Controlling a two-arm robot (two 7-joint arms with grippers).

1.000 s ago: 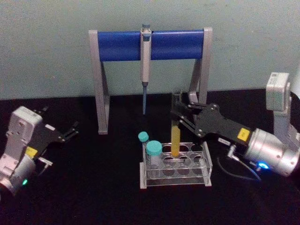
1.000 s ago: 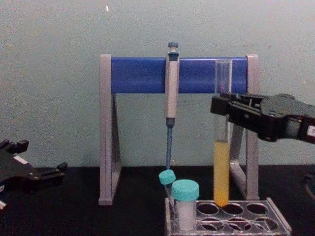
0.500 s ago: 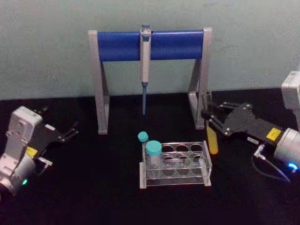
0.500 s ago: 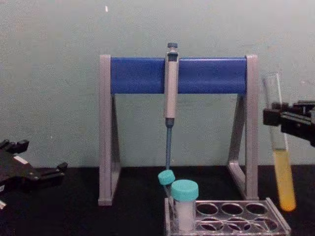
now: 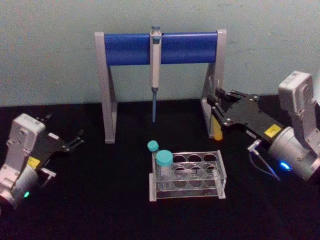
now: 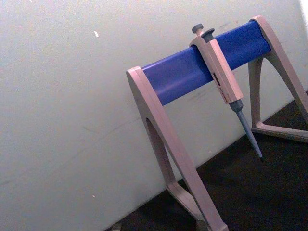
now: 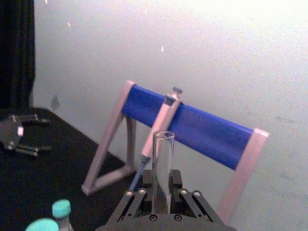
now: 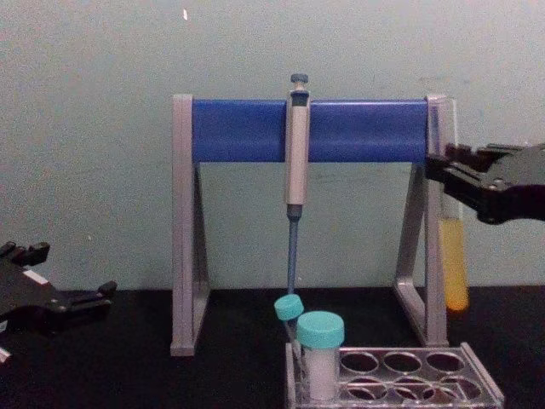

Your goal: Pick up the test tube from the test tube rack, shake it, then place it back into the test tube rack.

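Black bench (image 5: 100, 210) fills the lower frame of the head view, and the grey-and-blue pipette stand (image 5: 130, 49) spans the upper centre. My right gripper (image 5: 220, 111) enters from the right edge. Its fingers are closed on the upper part of the test tube (image 5: 218, 132), which hangs roughly upright at centre right, clear of the bench and close beside the stand's right leg. My left gripper (image 5: 64, 126) is parked at lower left, fingers spread wide and empty. The test tube rack (image 5: 221, 172) sits at lower centre, well apart from the tube.

Hazards, as I judge them:
- A sideways shake could knock glass against the stand leg.
- The tube is uncapped, so a hard or tilted shake could throw out yellow liquid.
- A misaligned return would catch the rack's rim.
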